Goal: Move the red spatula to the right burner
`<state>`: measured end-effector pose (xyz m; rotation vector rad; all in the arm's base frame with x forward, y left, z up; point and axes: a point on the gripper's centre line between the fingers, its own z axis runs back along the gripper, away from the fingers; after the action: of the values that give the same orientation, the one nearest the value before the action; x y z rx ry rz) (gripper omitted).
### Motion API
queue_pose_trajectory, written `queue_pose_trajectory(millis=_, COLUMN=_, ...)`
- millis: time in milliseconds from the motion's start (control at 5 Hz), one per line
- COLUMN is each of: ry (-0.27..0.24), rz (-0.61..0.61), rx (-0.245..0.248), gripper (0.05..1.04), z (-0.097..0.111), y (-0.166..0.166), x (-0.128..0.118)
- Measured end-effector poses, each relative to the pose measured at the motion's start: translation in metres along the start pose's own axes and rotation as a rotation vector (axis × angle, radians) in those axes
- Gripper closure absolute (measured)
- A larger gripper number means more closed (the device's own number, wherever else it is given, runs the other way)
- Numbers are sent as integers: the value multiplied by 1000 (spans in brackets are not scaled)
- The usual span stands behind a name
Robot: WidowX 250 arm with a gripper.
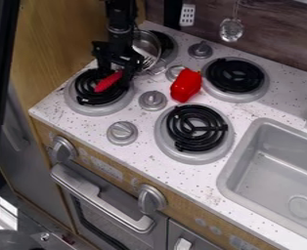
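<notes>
The black gripper (119,69) is hanging over the left front burner (76,101), and whether its jaws are standing open or closed cannot be told from this angle. The red spatula (108,82) is showing its red handle just under the gripper, slanting across the black coil of that same burner, with its lower end pointing toward the left front corner of the counter. Whether the spatula is resting on the coil or being held cannot be told either.

Just beyond the gripper, a silver pot (148,40) is sitting by the left rear burner (170,51), partly hidden behind the arm. To the gripper's right, a red toy pepper (186,86) is lying on the speckled white counter (260,105), between the left burners and the right rear burner (235,76). The right front burner (196,128) is sitting nearer the front edge, below the pepper in the view.

Farther out, a gray sink (277,168) is taking up the right end of the counter. Along the wooden back wall (277,31), a slotted utensil (186,15) and a clear ladle (231,30) are hanging. Below the counter's front edge, an oven handle (97,196) is running across the oven door.
</notes>
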<state>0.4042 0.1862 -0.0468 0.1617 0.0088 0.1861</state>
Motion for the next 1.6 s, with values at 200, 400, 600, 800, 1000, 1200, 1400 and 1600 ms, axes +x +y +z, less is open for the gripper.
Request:
queue_pose_trajectory(millis=200, ry=0, rz=-9, rx=17, gripper=595, z=0, y=0, x=0)
queue_pose_trajectory(millis=400, ry=4, rz=-23, rx=14, gripper=753, z=0, y=-2, x=-6)
queue_pose_trajectory(millis=600, ry=-19, rz=-40, rx=-21, gripper=884, z=14, y=-11, x=-21)
queue_pose_trajectory(millis=800, ry=-128, rz=-51, rx=-45, gripper=934, z=44, y=-23, x=-34)
queue_pose_trajectory(millis=1000, ry=-185, rz=-121, rx=-39, gripper=938, z=72, y=-47, x=-53)
queue_pose_trajectory(millis=1200, ry=-174, rz=-170, rx=-21, gripper=938, z=72, y=-67, x=-70)
queue_pose_trajectory(millis=1400, ry=-159, rz=-206, rx=-1, gripper=938, z=70, y=-88, x=-77)
queue_pose_trajectory(millis=1600, ry=-103, rz=-208, rx=0, gripper=938, z=48, y=-108, x=-81)
